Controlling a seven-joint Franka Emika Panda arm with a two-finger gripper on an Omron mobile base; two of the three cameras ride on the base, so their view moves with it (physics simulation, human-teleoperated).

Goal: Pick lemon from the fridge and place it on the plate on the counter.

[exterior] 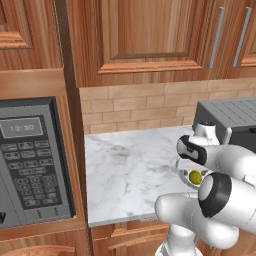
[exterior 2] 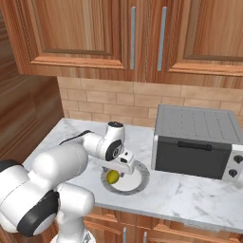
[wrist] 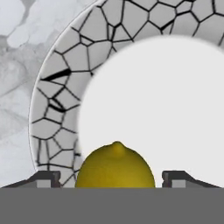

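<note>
Lemon (wrist: 115, 166): I see it between my fingertips, pointed end toward the plate (wrist: 57, 87) centre.
Gripper (wrist: 113, 180): spread, fingers clear of the lemon.

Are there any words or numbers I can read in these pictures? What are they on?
"12:30": pale digits on the small grey display of the black built-in microwave, read from the left base view.
The rows of keypad buttons under that display carry marks too small and blurred to read.
The silver toaster oven with its dark door, the grey crackle-rimmed round plate and the small yellow lemon carry no writing.
</note>
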